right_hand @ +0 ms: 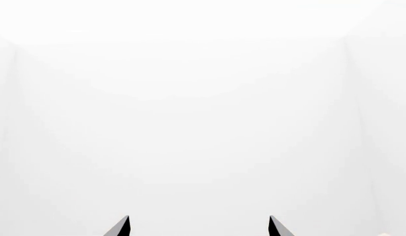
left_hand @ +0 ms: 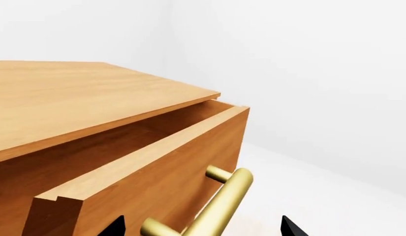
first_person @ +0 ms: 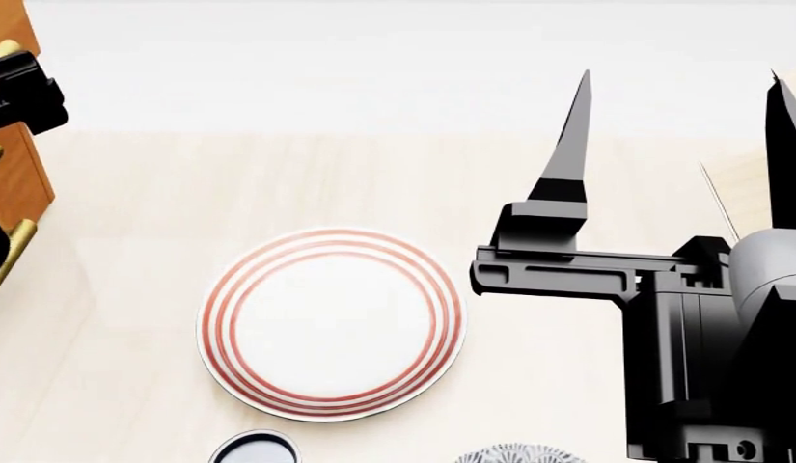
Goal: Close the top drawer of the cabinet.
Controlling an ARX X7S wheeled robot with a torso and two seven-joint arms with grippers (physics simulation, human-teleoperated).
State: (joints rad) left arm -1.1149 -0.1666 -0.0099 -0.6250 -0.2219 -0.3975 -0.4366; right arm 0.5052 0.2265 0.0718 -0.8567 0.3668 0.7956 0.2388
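Note:
The cabinet (left_hand: 71, 98) is orange-brown wood. Its top drawer (left_hand: 150, 182) stands partly pulled out, with a gap under the cabinet's top board. The drawer's brass bar handle (left_hand: 226, 201) lies between the two black fingertips of my left gripper (left_hand: 204, 227), which is open and straddles the bar without clamping it. In the head view the cabinet (first_person: 12, 174) shows only at the far left edge, with my left gripper (first_person: 18, 92) against it. My right gripper (first_person: 681, 87) is open and empty at the right, fingers pointing away; its wrist view (right_hand: 197, 226) shows only white.
A white plate (first_person: 331, 323) with red rings lies on the pale table in front of me. A small dark-rimmed cup (first_person: 254, 449) and a patterned round object (first_person: 516, 453) sit at the near edge. White walls stand behind.

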